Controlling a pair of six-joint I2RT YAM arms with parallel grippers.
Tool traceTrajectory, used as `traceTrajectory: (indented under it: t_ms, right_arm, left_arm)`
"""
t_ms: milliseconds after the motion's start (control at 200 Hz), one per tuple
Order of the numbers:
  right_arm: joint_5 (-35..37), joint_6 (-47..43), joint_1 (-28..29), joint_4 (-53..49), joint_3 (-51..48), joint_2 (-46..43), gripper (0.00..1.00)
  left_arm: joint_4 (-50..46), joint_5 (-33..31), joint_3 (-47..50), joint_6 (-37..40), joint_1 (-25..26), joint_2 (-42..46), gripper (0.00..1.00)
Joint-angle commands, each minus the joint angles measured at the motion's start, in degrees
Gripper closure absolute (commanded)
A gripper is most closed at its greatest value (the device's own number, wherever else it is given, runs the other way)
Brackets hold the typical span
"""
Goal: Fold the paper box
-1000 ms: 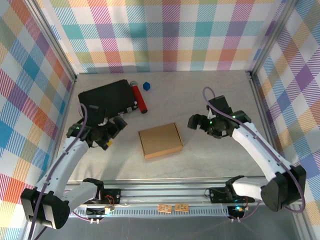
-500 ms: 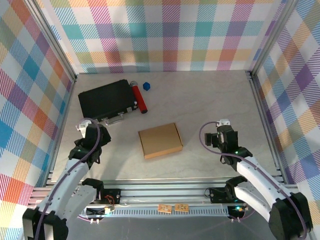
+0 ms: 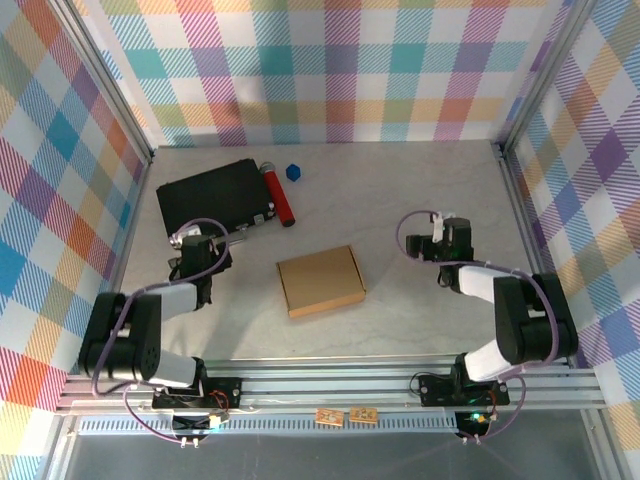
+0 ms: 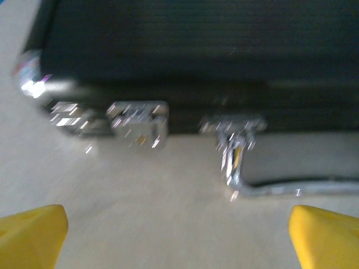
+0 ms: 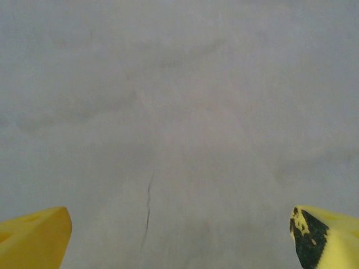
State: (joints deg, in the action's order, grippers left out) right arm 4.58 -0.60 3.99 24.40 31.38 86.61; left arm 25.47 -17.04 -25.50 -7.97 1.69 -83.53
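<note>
The paper box (image 3: 320,281) lies shut and flat near the middle of the table, a shallow brown cardboard rectangle. My left gripper (image 3: 198,246) sits low on the table to the box's left and points at the black case (image 3: 214,198). In the left wrist view its yellow fingertips (image 4: 32,234) stand wide apart, so the left gripper (image 4: 179,240) is open just in front of the case. My right gripper (image 3: 441,234) rests to the box's right. The right gripper (image 5: 179,241) is open too, with only grey tabletop between its yellow fingertips (image 5: 35,235). Neither gripper touches the box.
The black case has metal latches (image 4: 137,122) and a wire handle (image 4: 269,188) facing my left gripper. A red cylinder (image 3: 280,196) lies against the case's right side, and a small blue cube (image 3: 293,172) sits behind it. Checked walls and metal frame rails enclose the table.
Both arms have pulled away from the box and folded down low, the left toward the black case, the right to the box's right. The box has not moved. Both grippers stayed open.
</note>
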Motion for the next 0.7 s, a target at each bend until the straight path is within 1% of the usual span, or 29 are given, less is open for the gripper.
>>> traceTrajectory:
  t_ms: [0, 35, 65, 90, 105, 120, 130, 145, 165, 210, 245, 275, 335, 695]
  right_arm:
    - [-8.4, 1.9, -5.0, 12.2, -2.6, -0.3, 0.01]
    - [-9.0, 1.9, -5.2, 16.6, -5.4, -0.8, 0.01]
    - [-9.8, 1.4, -5.2, 20.5, -7.6, -0.7, 0.01]
    - [-10.5, 1.1, -5.2, 24.2, -9.6, -0.1, 0.01]
    - [-11.0, 0.9, -5.2, 28.1, -10.8, 0.7, 0.01]
    - [-11.9, 0.7, -5.1, 31.0, -11.7, 1.3, 0.01]
    - [-12.1, 0.6, -5.1, 32.1, -12.2, 1.5, 0.01]
    - [-12.2, 0.5, -5.1, 32.0, -12.4, 1.2, 0.01]
    - [-12.1, 0.4, -5.0, 30.0, -12.2, 0.4, 0.01]
    - [-10.2, 0.9, -4.9, 29.6, -11.5, 0.8, 0.01]
    - [-8.0, 1.7, -4.8, 27.3, -10.0, 1.1, 0.01]
    - [-5.7, 2.5, -4.7, 22.9, -8.2, 0.8, 0.01]
    - [-3.0, 1.7, -3.3, 22.4, -7.6, 1.3, 0.01]
    - [-3.7, 1.5, -3.3, 22.4, -7.5, 1.3, 0.01]
  left_arm:
    - [10.0, 5.1, -3.0, 3.7, -0.5, -2.5, 0.0]
    - [13.6, 6.4, -1.2, 5.4, 0.3, -2.5, 0.0]
    - [17.9, 6.3, 1.2, 6.7, 1.5, -2.5, 0.0]
    - [24.3, 5.8, 4.1, 7.5, 2.4, -3.9, 0.0]
    - [28.8, 5.6, 5.8, 8.2, 2.8, -4.9, 0.0]
    - [34.7, 5.0, 7.3, 8.8, 3.1, -6.9, 0.0]
    - [38.0, 4.7, 8.1, 9.1, 3.2, -7.9, 0.0]
    - [40.3, 4.2, 8.9, 9.1, 3.3, -8.7, 0.0]
    - [38.7, 3.7, 8.9, 8.5, 3.3, -7.8, 0.0]
    - [28.4, 2.0, 5.8, 6.6, 3.0, -5.3, 0.0]
    - [25.7, 2.3, 3.0, 6.9, 2.8, -6.6, 0.0]
    - [25.3, 2.3, 2.6, 7.9, 3.6, -7.0, 0.0]
    - [25.5, 2.5, 2.7, 7.9, 3.5, -7.0, 0.0]
    - [25.3, 2.6, 2.7, 7.8, 3.4, -6.9, 0.0]
